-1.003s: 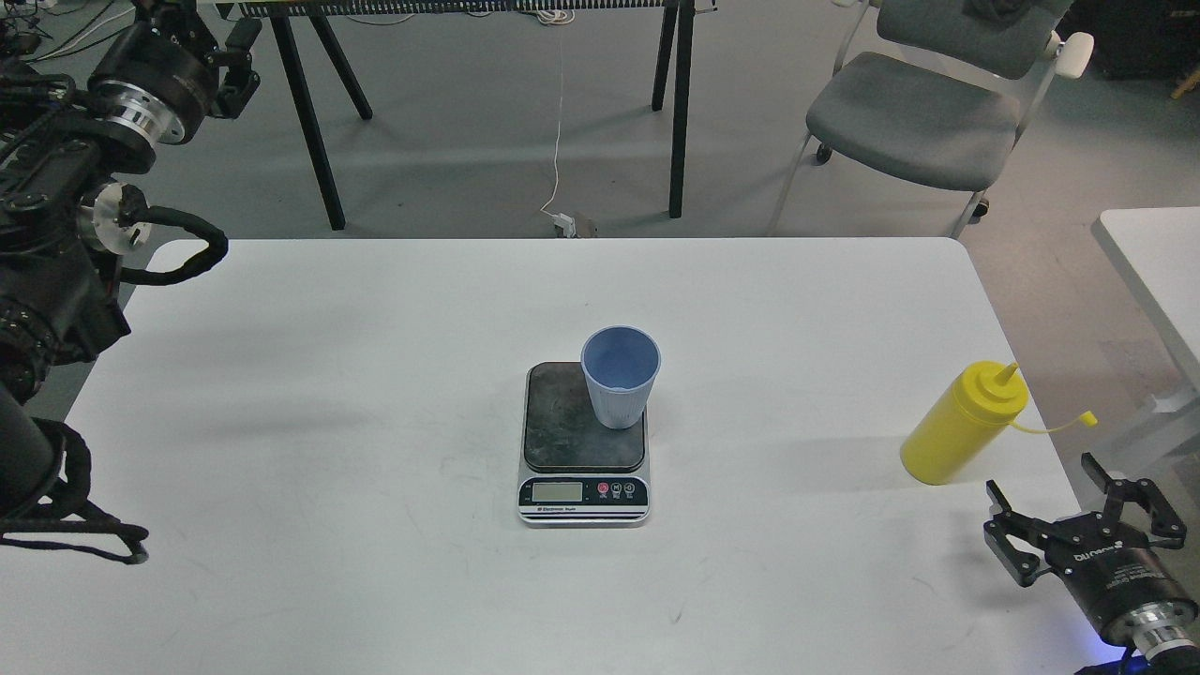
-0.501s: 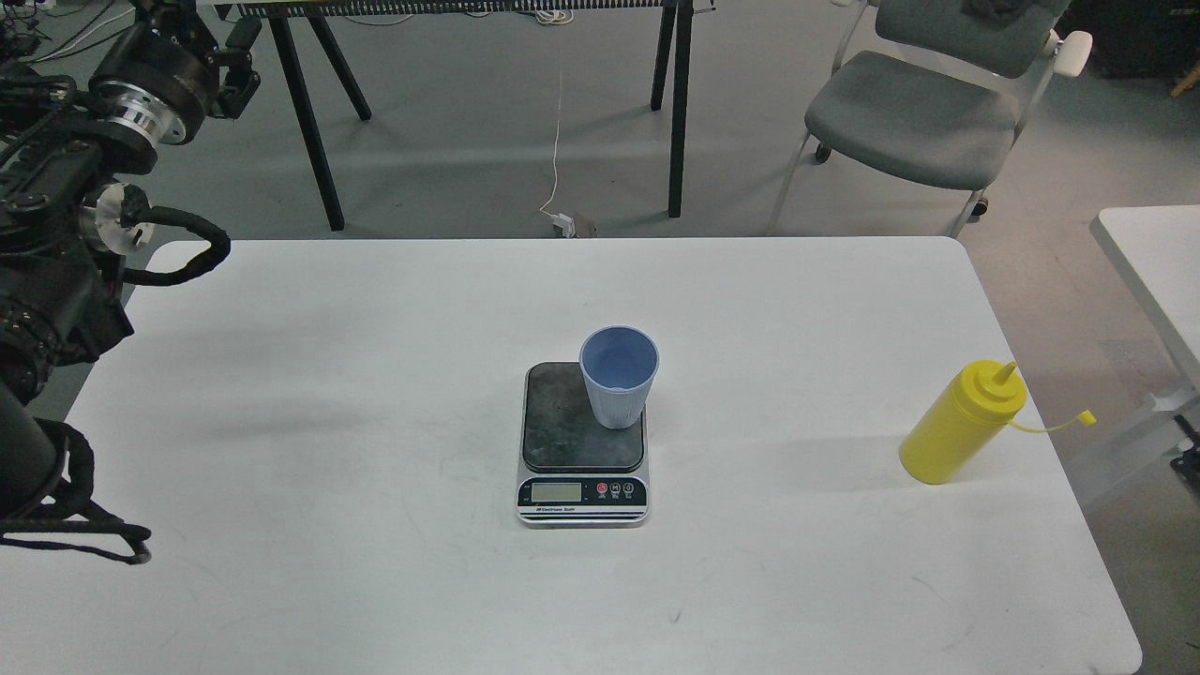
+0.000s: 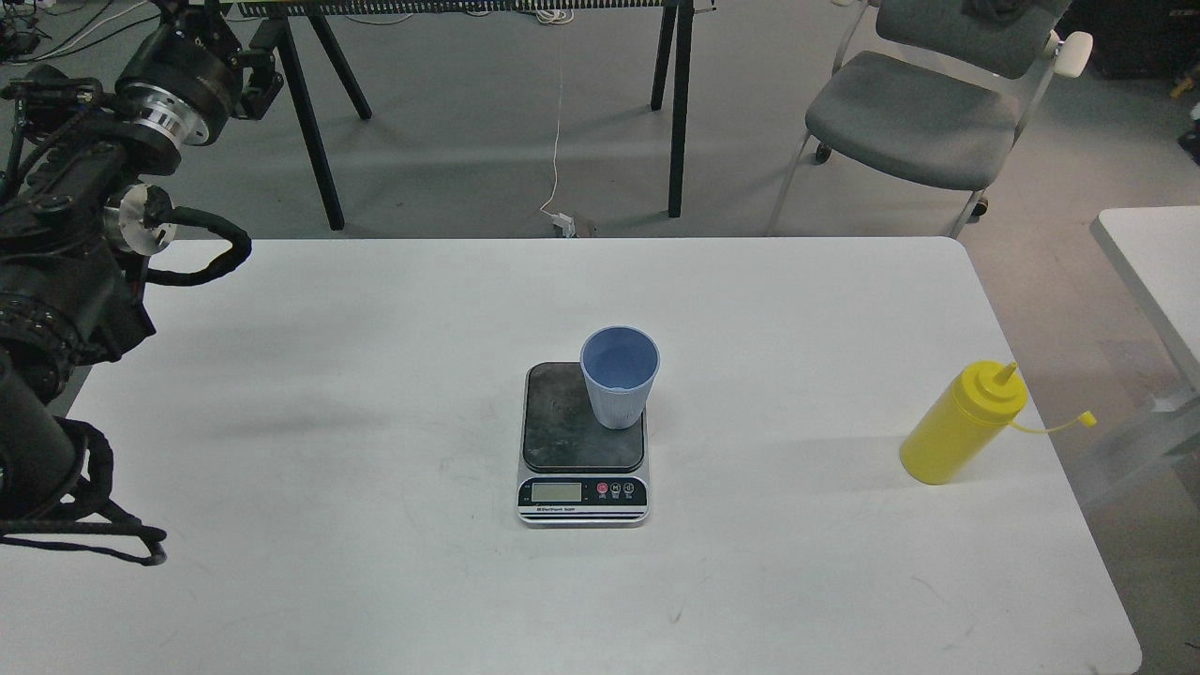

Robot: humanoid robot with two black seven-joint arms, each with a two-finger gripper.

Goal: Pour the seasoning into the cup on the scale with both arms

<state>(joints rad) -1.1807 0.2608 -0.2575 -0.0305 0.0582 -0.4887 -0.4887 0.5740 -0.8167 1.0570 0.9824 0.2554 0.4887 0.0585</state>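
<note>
The light-blue ribbed cup [image 3: 619,375] stands upright on the back right part of the scale's dark plate [image 3: 567,422]. The scale sits mid-table with its silver display front towards me. The yellow seasoning bottle [image 3: 961,427] stands near the table's right edge with its nozzle uncapped and the cap strap hanging off to the right. My left gripper [image 3: 246,58] is raised at the far left, beyond the table's back left corner and far from the cup. Its fingers are dark and cannot be told apart. My right gripper is out of view.
The white table [image 3: 375,562] carries only the scale, cup and bottle. A grey chair [image 3: 914,112] and black trestle legs [image 3: 680,103] stand behind it. A second white table's corner [image 3: 1158,262] is at the right.
My right gripper, open at the lower right corner a second ago, has left the view. My left arm has shifted slightly to the right. Cup, scale and bottle have not moved.
</note>
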